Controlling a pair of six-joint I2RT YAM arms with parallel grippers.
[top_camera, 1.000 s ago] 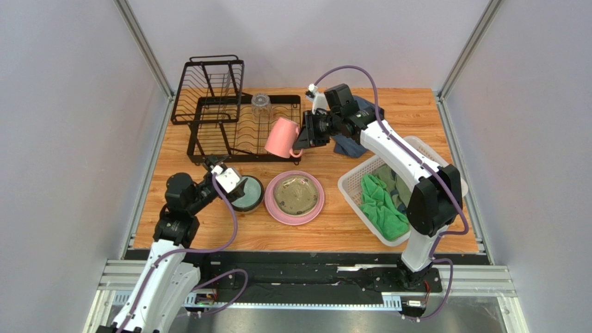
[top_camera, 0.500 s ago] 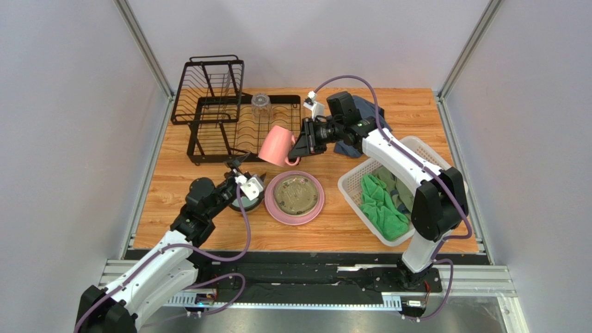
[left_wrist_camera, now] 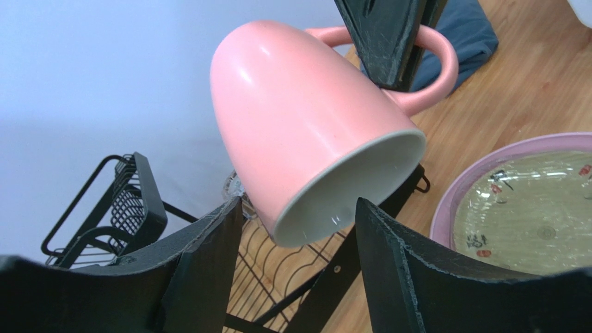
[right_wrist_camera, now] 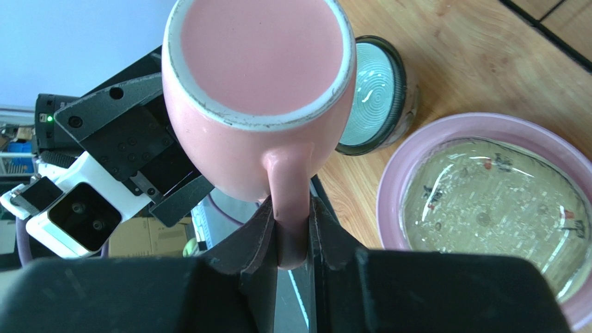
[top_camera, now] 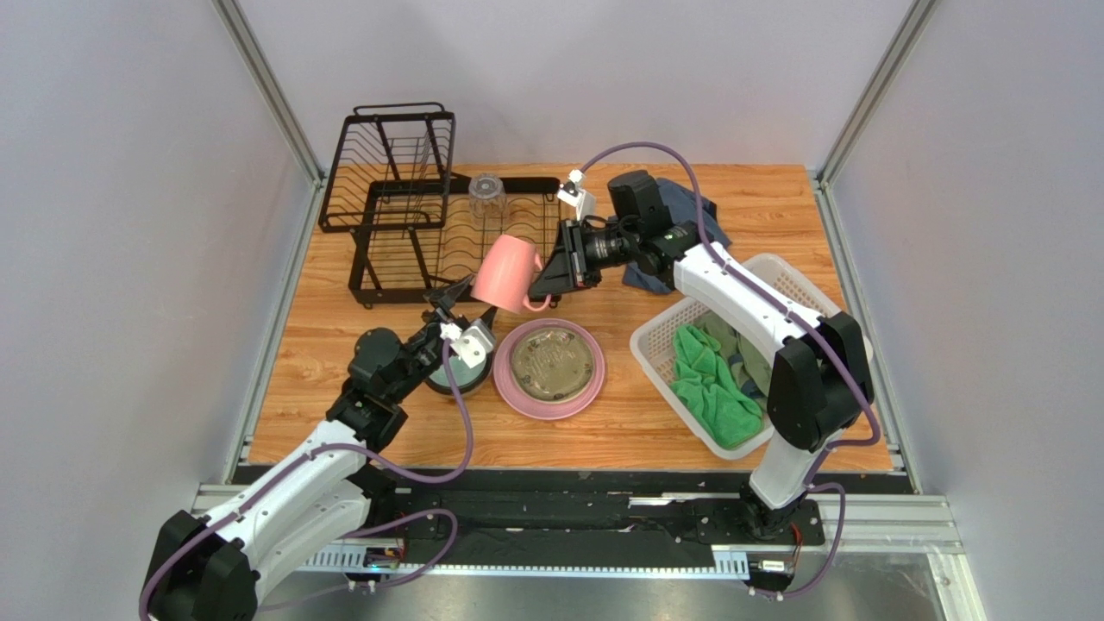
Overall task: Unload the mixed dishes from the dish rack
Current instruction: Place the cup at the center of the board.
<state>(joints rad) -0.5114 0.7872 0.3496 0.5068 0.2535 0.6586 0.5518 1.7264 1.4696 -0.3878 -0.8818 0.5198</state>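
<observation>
My right gripper (top_camera: 547, 274) is shut on the handle of the pink mug (top_camera: 506, 271) and holds it tilted in the air over the front edge of the black dish rack (top_camera: 389, 246). In the right wrist view the fingers pinch the handle (right_wrist_camera: 290, 208). My left gripper (top_camera: 450, 311) is open just below the mug's mouth (left_wrist_camera: 347, 187), with a finger (left_wrist_camera: 208, 270) on each side. The clear glass tumbler (top_camera: 486, 194) stands in the rack. The teal bowl (right_wrist_camera: 375, 97) sits on the table beside the pink plate (top_camera: 512, 388), which carries the tan-olive bowl (top_camera: 552, 361).
A white lattice basket (top_camera: 661, 339) with green cloth (top_camera: 710, 375) stands at the right. A dark blue cloth (top_camera: 678, 205) lies behind the right arm. The rack's raised basket section (top_camera: 389, 162) is at the back left.
My right gripper carried the mug left and toward the front. My left arm swung right and up, bringing its open gripper under the mug's mouth.
</observation>
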